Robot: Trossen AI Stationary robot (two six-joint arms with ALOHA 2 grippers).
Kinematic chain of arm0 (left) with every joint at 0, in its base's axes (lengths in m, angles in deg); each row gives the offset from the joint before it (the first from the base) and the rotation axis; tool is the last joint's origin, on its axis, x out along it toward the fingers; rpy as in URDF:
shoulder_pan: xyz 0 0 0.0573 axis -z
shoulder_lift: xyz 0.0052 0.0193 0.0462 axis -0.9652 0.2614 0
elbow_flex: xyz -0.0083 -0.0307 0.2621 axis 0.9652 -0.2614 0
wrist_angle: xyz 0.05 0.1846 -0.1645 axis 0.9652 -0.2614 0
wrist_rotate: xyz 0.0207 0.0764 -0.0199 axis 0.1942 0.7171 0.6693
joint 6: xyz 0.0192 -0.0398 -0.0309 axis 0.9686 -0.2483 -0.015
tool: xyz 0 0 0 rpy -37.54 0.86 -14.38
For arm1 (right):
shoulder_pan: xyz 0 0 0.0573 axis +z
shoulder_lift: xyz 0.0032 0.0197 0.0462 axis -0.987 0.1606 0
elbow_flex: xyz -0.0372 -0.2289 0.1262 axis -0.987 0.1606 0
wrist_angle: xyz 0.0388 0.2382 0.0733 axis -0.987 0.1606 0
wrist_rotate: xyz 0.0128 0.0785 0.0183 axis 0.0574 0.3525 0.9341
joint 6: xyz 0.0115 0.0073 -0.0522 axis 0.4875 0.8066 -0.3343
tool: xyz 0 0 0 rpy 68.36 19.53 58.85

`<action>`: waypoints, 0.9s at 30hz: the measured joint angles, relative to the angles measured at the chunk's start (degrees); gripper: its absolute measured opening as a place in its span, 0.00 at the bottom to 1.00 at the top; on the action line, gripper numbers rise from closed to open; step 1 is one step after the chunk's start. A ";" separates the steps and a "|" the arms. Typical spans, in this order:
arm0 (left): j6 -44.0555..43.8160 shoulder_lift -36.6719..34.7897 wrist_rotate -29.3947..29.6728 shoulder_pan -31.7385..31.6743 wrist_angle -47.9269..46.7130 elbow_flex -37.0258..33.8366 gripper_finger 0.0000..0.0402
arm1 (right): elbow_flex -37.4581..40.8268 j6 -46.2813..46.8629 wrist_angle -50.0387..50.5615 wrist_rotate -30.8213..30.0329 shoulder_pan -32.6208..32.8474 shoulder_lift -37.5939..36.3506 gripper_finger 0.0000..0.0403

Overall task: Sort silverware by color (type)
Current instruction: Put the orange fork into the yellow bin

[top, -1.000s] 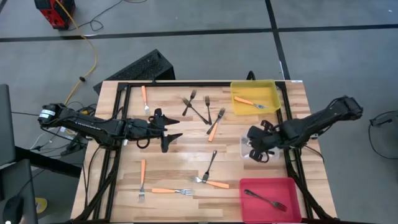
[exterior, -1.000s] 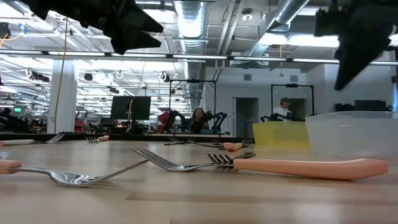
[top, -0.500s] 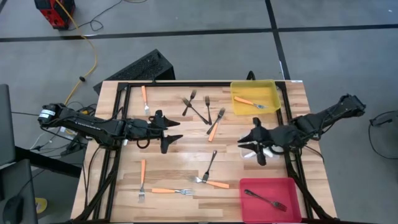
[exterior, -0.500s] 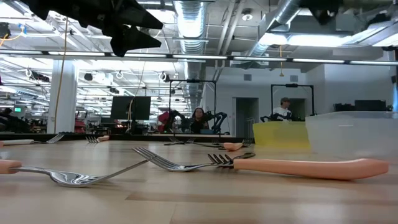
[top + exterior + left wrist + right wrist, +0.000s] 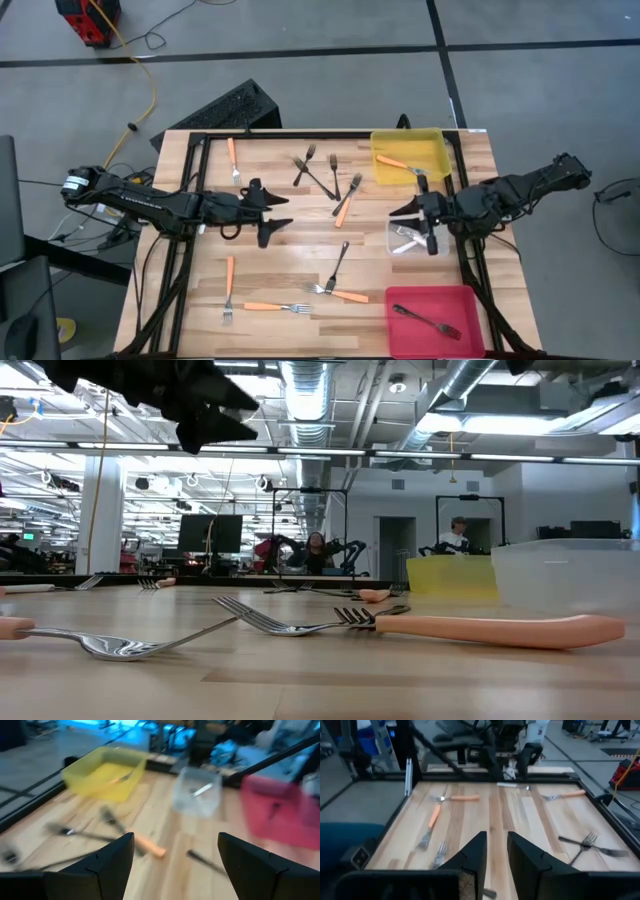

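Loose forks lie flat on the wooden table: orange-handled ones (image 5: 345,205) (image 5: 270,307) (image 5: 232,157), and dark ones (image 5: 320,178) (image 5: 338,264). The yellow bin (image 5: 436,140) holds an orange-handled fork (image 5: 398,163). A dark fork (image 5: 428,322) lies in the red bin (image 5: 400,300), and a pale fork (image 5: 405,236) in the clear bin (image 5: 392,246). My right gripper (image 5: 408,222) hovers over the clear bin, open by a narrow gap (image 5: 496,845) and holding nothing. My left gripper (image 5: 290,208) waits wide open (image 5: 175,850) above the table's left middle.
A black frame (image 5: 300,135) borders the tabletop. The three bins stand in a row along the right side. Bare wood (image 5: 300,250) lies between the far cluster of forks and the near ones. In the low view an orange-handled fork (image 5: 500,628) and a metal fork (image 5: 120,645) lie close to the camera.
My right gripper has risen from the clear bin, out of the low view. It has tipped from pointing down to roughly level, facing the table's left, and shifted slightly toward the far edge. The forks have stayed where they were.
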 joint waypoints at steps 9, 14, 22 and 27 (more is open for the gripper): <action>-8.77 -0.01 2.09 -4.03 -14.38 0.00 0.68 | 0.00 -0.02 4.68 -0.17 -0.74 -3.63 0.26; -13.16 -0.01 2.80 -8.05 -18.96 0.00 0.68 | 0.00 0.05 6.53 -0.15 -1.65 -4.95 0.26; -21.22 0.50 9.76 -12.84 -34.57 0.02 0.68 | 0.00 0.00 9.28 -0.22 -1.64 -4.58 0.26; -20.17 0.50 14.07 -13.83 -37.01 0.02 0.68 | 0.00 0.01 9.38 -1.72 -1.62 -4.84 0.26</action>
